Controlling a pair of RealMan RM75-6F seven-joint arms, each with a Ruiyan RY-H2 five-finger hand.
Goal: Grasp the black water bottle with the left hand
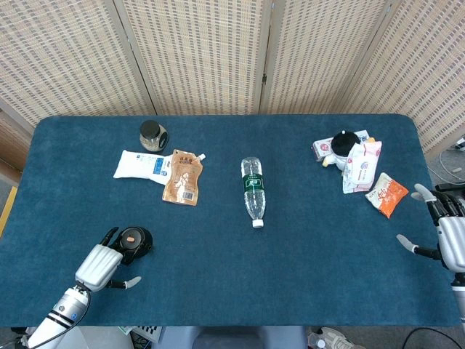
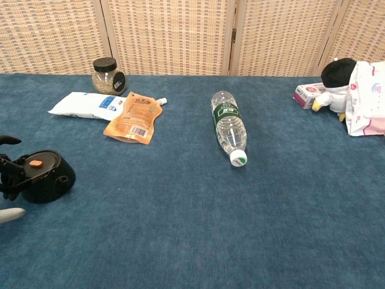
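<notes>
The black water bottle (image 1: 134,240) stands upright near the front left of the blue table, its lid with an orange button facing up; the chest view shows it (image 2: 45,176) at the far left. My left hand (image 1: 102,265) sits just in front of and to the left of it, fingers spread and reaching its left side, thumb (image 2: 11,214) held apart toward the front edge. Nothing is enclosed in that hand. My right hand (image 1: 449,231) hovers open at the table's right edge, fingers apart, holding nothing.
A clear plastic bottle (image 1: 253,187) lies mid-table. At the back left are a small jar (image 1: 152,135), a white packet (image 1: 141,165) and a brown pouch (image 1: 182,177). A cluster of snack packets and a black-and-white toy (image 1: 352,158) sits at the back right.
</notes>
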